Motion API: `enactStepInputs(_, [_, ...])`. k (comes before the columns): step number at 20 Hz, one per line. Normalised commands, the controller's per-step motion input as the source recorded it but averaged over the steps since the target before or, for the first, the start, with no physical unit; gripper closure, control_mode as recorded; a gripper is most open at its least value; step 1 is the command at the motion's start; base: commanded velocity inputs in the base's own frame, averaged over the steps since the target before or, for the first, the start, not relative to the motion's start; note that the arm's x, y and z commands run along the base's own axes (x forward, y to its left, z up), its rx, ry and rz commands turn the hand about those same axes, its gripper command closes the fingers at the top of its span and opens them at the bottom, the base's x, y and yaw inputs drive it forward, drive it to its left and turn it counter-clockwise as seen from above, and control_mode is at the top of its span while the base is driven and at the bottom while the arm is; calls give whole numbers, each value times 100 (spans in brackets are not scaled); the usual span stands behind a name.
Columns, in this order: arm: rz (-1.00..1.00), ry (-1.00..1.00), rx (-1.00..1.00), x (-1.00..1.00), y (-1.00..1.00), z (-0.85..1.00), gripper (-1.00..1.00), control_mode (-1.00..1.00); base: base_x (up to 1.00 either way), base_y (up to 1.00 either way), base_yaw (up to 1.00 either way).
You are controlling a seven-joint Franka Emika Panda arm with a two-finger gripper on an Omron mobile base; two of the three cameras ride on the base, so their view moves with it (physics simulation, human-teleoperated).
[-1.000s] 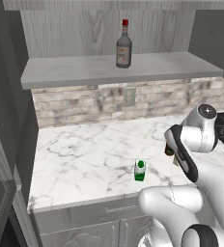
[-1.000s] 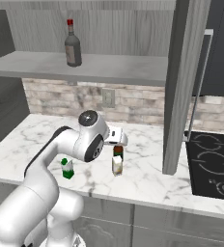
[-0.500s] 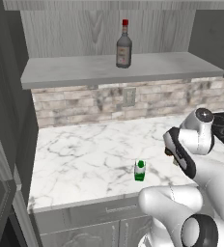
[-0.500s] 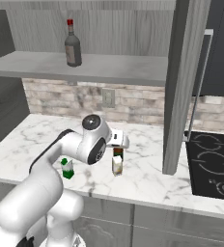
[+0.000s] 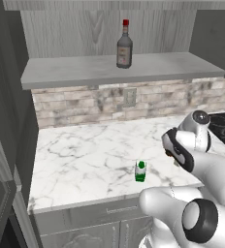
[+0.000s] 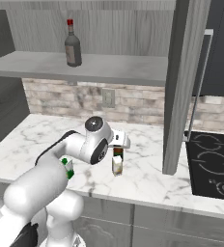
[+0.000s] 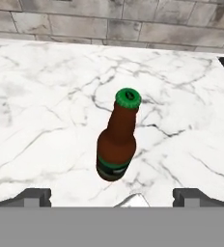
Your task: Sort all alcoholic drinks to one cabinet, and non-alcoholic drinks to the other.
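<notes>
Right now my end effector [image 7: 112,195] has its fingers spread wide apart, holding nothing; the hand view puts one brown bottle [image 7: 118,142] upright on the marble worktop [image 7: 46,96] just ahead, between the fingertips' lines; the right base view adds one cream-yellow carton [image 6: 117,165] directly beneath the hand; the left base view shows one green-and-white carton [image 5: 140,171] off to its side, and one clear bottle [image 5: 124,44] well above on the long shelf [image 5: 85,70].
</notes>
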Motion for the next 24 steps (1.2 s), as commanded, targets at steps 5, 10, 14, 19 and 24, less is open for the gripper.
enactStepInputs(5, [0,0,0,16,-4,-10,-100,-100,0,0,0])
enactStepInputs(10, [0,0,0,18,-5,-10,-100,-100,0,0,0])
enactStepInputs(14, [0,0,0,17,-5,-10,-100,-100,0,0,0])
enactStepInputs(19, [0,0,0,14,-1,-10,-100,-100,0,0,0])
enactStepInputs(24, [0,0,0,8,-3,-5,-100,-100,0,0,0])
